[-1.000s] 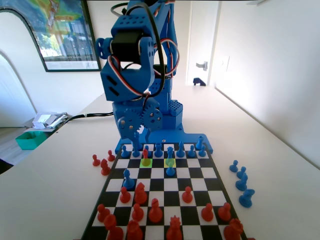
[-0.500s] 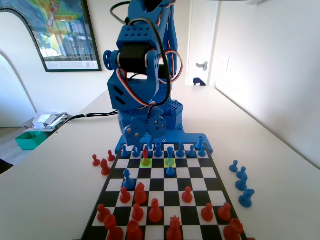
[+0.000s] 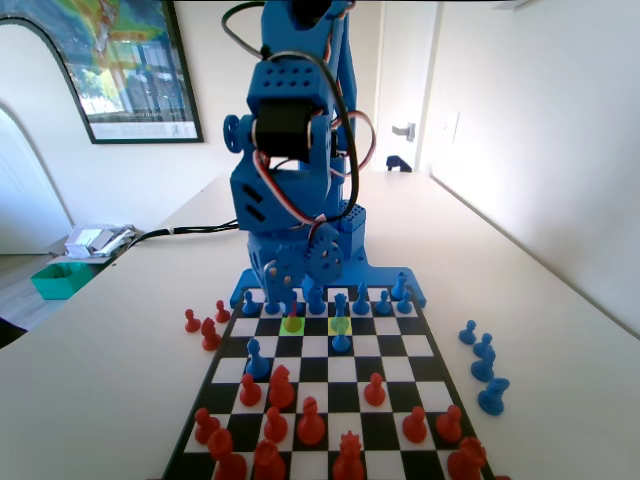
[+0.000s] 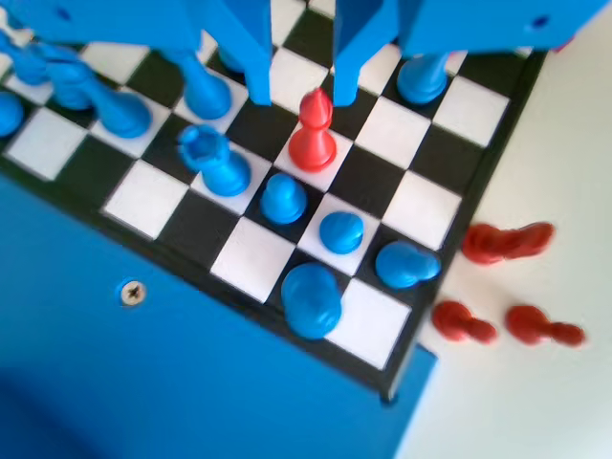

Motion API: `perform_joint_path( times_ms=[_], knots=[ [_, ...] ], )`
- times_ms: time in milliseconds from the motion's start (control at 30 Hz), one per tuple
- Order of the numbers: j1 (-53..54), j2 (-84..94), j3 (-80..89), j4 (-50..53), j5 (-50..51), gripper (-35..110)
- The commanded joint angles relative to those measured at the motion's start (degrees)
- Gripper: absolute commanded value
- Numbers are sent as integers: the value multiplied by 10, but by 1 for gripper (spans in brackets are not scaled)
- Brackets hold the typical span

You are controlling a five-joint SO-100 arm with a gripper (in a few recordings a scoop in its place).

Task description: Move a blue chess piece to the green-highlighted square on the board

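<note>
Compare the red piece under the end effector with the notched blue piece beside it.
The red piece is pointed at the top; the notched blue piece is broader. The red piece stands under the open end effector; the notched blue piece, left in wrist view. Both stand upright on the board.

Black-and-white chequered board (image 3: 395,345), two yellow-green squares (image 3: 340,324), red piece (image 4: 312,134).
</note>
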Motion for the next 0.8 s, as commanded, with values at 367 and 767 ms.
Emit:
perform_joint_path(
  times_ms=[367,767],
  knots=[
    [9,9,24,-37,-21,11],
    [27,4,42,-66,-43,10]
  ],
)
